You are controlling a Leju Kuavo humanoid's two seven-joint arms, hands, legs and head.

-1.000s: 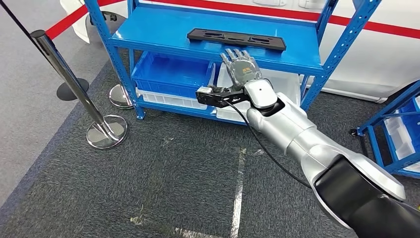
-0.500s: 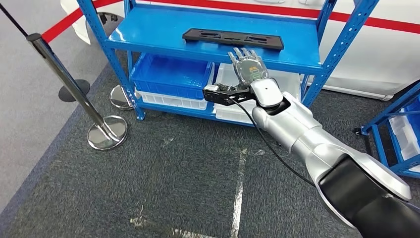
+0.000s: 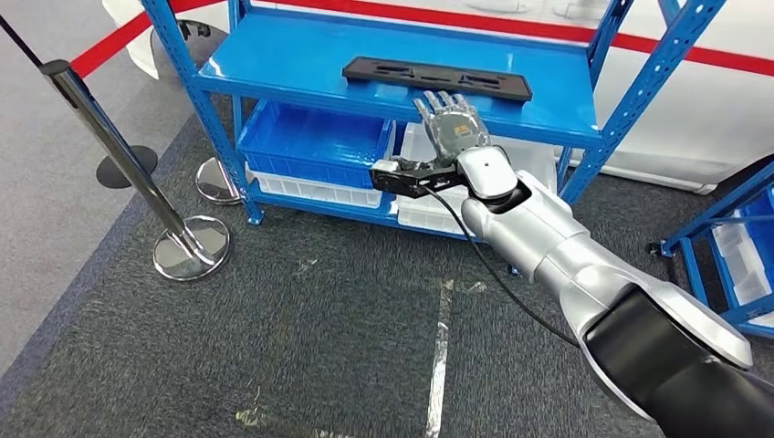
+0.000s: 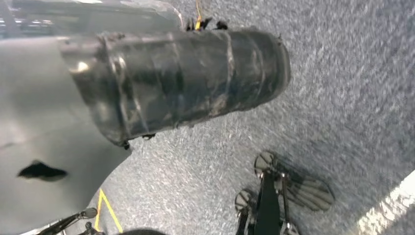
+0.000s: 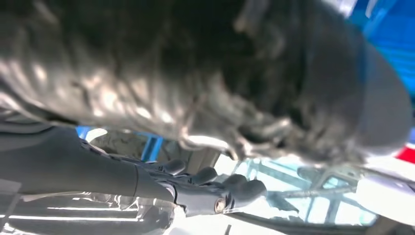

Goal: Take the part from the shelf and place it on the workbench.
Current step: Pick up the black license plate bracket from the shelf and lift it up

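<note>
The part [image 3: 436, 78] is a long flat black plate lying on the top board of the blue shelf [image 3: 301, 64]. My right hand [image 3: 452, 128] reaches up at the shelf's front edge with its fingers spread and nothing in them; the fingertips are just short of the part's near edge. The right wrist view shows its dark fingers [image 5: 205, 186] stretched out and empty, behind a blurred dark mass. In the left wrist view a blurred grey bulk of my left hand [image 4: 44, 147] hangs over the carpet, and how its fingers lie is unclear.
A blue bin [image 3: 315, 137] and a white bin [image 3: 429, 208] sit on the lower shelf. A chrome barrier post [image 3: 100, 137] with its round base [image 3: 192, 248] stands to the left. Another blue rack [image 3: 730, 246] is at the right. Tape lines [image 3: 440, 356] mark the carpet.
The whole view has shifted slightly. My right hand has stayed stretched toward the part, drifting a little to the right, still empty.
</note>
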